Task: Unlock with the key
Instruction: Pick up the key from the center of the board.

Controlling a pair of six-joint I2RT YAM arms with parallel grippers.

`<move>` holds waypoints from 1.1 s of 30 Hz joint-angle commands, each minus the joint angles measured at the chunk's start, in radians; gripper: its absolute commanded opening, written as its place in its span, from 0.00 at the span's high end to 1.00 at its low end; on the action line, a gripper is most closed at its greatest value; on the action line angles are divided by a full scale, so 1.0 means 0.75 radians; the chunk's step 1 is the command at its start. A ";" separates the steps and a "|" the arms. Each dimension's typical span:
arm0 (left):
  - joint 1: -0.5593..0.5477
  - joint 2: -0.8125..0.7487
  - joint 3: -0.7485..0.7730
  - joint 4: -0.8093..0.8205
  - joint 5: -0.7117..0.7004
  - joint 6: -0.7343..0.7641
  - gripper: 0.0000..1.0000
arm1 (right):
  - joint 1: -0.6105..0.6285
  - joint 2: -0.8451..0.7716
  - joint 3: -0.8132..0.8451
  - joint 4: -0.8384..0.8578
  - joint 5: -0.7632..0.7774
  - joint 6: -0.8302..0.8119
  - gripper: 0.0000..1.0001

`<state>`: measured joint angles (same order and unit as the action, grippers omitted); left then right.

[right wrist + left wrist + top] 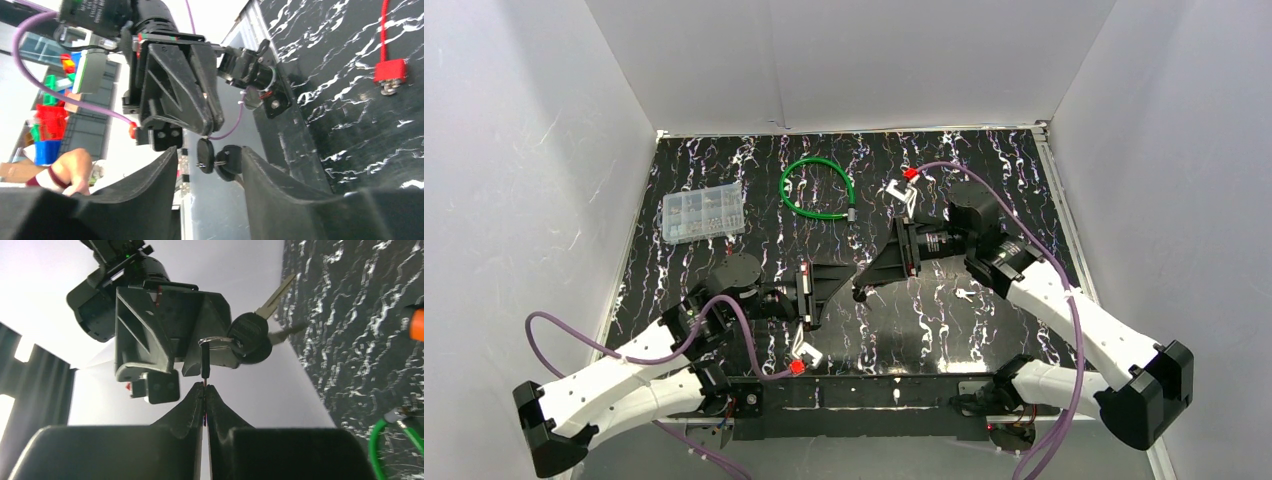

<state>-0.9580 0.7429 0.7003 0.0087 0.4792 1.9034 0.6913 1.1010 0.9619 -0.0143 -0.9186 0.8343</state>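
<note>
The left gripper is pinched shut on the key bunch, held in the air on the near side of the green cable lock.
We see its tapered black fingers clamp a thin dark blade under the wire ring, with glossy round black heads and a notched silver blade beyond. The right gripper stands half-spread either side of them.
</note>
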 commanded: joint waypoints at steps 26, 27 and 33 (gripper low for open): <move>-0.021 0.837 1.341 -2.260 0.241 -1.149 1.00 | 0.043 -0.471 -0.048 -0.174 0.398 -0.704 0.27; -0.022 0.857 1.372 -2.261 0.251 -1.169 1.00 | 0.087 -0.462 -0.054 -0.156 0.423 -0.708 0.27; 0.020 0.977 1.546 -2.259 0.365 -1.303 1.00 | 0.324 -0.378 -0.121 -0.013 0.565 -0.757 0.27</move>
<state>-0.9677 1.4248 1.7624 -1.4906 0.6282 1.0477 0.8345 0.7848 0.8982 -0.1807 -0.5474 0.2850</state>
